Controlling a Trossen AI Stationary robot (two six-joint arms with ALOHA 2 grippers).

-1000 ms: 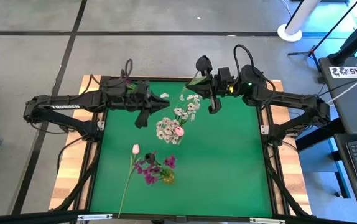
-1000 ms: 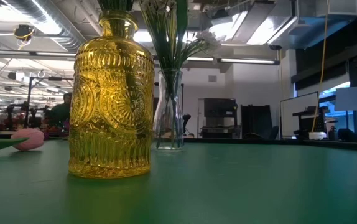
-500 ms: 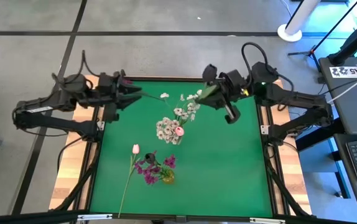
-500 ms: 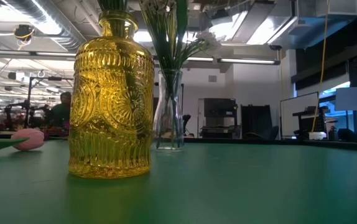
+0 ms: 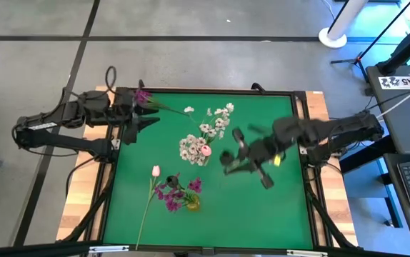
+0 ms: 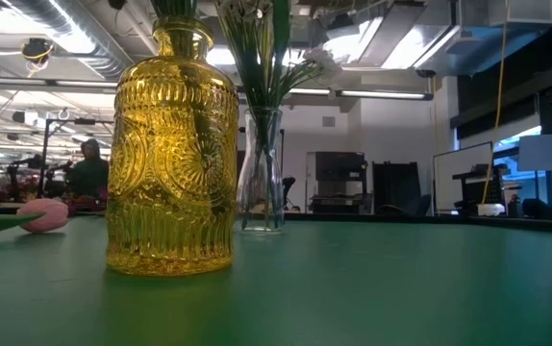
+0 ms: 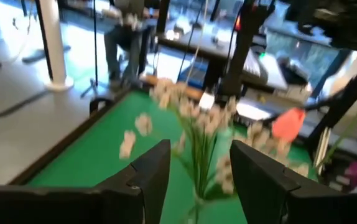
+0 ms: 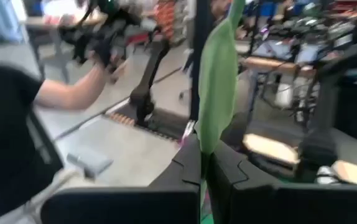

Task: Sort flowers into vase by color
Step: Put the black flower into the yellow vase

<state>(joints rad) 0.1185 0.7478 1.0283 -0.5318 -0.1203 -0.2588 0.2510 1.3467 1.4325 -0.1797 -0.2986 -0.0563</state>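
Flowers: a green stalk with a leaf (image 8: 219, 81) sits pinched between the right gripper's (image 5: 228, 158) fingers (image 8: 185, 167), which are clenched on it, leaf rising straight up out of the fingers in the right wrist view. That gripper hangs over the middle-right of the green counter (image 5: 276, 207), just right of the clear vase (image 6: 263, 173) holding white blossoms (image 5: 203, 135) and one pink bud (image 5: 206, 150). Left gripper (image 5: 139, 123) waits at the far-left counter edge, fingers (image 7: 148, 175) released and spread apart, nothing between them; the white spray stands ahead of them in its wrist view. A magenta bloom (image 5: 143, 95) with a thin stalk shows right by that gripper at the counter's far-left corner; whether it touches is unclear. Yellow glass vase (image 6: 171, 154) stands near the front, magenta clusters (image 5: 173, 194) in it. A pale tulip stem (image 5: 150, 196) lies flat on the counter just left of the yellow vase, bud (image 6: 43, 213) pointing away from the front. A person (image 6: 89, 165) sits in the background room.
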